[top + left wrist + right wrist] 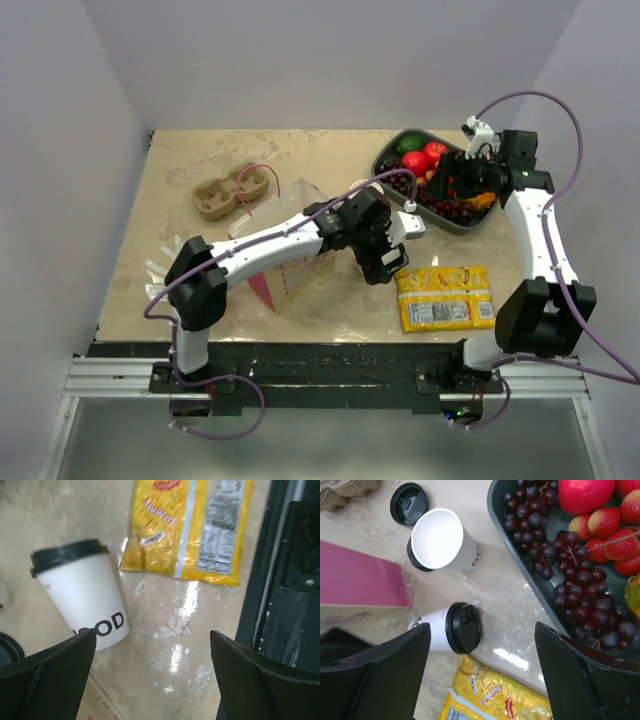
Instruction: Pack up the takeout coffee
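Note:
The takeout coffee [82,592], a white paper cup with dark lettering and a black lid, is left of and just ahead of my left gripper [152,636], which is open and empty, its left finger close to the cup's base. In the right wrist view the coffee [447,626] is on the table beside the yellow bag, below my open, empty right gripper [484,630]. The cup lies on its side. In the top view my left gripper [386,258] hides the cup, and my right gripper [458,182] hovers over the fruit tray.
An unlidded white cup [440,540] and a spare black lid [409,502] are beyond the coffee. A yellow snack bag [445,298] lies near the front edge. A pink box [360,580], a cardboard cup carrier [228,190] and a dark fruit tray [392,148] are nearby.

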Tool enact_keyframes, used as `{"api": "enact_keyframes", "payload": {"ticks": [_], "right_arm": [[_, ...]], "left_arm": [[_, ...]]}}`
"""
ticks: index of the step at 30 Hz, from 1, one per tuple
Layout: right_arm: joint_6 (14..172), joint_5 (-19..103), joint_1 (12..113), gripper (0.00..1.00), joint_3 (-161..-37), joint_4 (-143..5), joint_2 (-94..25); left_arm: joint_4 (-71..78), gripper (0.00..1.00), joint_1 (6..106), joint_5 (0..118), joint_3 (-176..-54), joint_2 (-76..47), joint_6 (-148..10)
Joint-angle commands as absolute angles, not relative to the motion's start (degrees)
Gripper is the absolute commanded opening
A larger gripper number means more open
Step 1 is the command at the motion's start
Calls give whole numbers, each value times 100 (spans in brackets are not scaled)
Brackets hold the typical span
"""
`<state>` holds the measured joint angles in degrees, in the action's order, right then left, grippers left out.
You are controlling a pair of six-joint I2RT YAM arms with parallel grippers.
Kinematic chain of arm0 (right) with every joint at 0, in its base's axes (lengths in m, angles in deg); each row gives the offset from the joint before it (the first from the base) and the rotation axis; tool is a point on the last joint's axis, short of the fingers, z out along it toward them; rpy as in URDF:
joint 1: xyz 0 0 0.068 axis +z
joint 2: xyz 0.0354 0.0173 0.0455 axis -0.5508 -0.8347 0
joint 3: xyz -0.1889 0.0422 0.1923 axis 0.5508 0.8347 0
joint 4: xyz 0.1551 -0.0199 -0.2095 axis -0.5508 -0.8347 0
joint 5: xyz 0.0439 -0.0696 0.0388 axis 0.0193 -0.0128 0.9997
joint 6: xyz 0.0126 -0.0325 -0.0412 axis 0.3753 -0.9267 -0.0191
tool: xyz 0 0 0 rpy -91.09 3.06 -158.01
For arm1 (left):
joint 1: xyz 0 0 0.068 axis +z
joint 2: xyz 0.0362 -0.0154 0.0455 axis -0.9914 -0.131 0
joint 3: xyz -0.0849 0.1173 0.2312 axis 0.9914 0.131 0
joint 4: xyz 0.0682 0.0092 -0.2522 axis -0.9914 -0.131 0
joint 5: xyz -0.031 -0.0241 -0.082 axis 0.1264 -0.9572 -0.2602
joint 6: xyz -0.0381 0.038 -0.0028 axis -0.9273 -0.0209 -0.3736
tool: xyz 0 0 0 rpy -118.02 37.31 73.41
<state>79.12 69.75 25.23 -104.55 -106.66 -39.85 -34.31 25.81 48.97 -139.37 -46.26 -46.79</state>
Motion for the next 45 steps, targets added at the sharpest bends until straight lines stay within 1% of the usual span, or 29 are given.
{"api": "enact_keyframes", "payload": {"ticks": [1, 6, 10, 15, 23, 30, 39, 42, 45], "right_arm": [[7968, 7003, 2454, 88, -10124, -10455, -3395], [7872, 7223, 2437, 88, -9887, -10534, -3210], [7696, 7284, 2428, 88, -9807, -10604, -3105], [7669, 7337, 2419, 88, -9763, -10604, -3078], [7678, 7337, 2402, 88, -9886, -10604, -3271], [7705, 7363, 2384, 88, -9869, -10578, -3421], [7705, 7381, 2384, 88, -9772, -10604, -3518], [7670, 7355, 2375, 88, -9728, -10613, -3465], [7652, 7328, 2375, 88, -9675, -10630, -3404]], "left_arm": [[-2343, 100, 2631, 5518, -13811, -4896, -5410], [-2106, 100, 2640, 5695, -13907, -5433, -5674], [-1834, 100, 2701, 6116, -13925, -5757, -5666], [-1965, 100, 2921, 6222, -14198, -6206, -5648], [-2044, 99, 3044, 5977, -14277, -6593, -5525], [-2018, 97, 3053, 5660, -14532, -6743, -6061], [-2079, 98, 3106, 5721, -14743, -6989, -6404], [-2071, 93, 3106, 5643, -14690, -7024, -6421], [-2009, 84, 3132, 5398, -14646, -7016, -6430]]}}
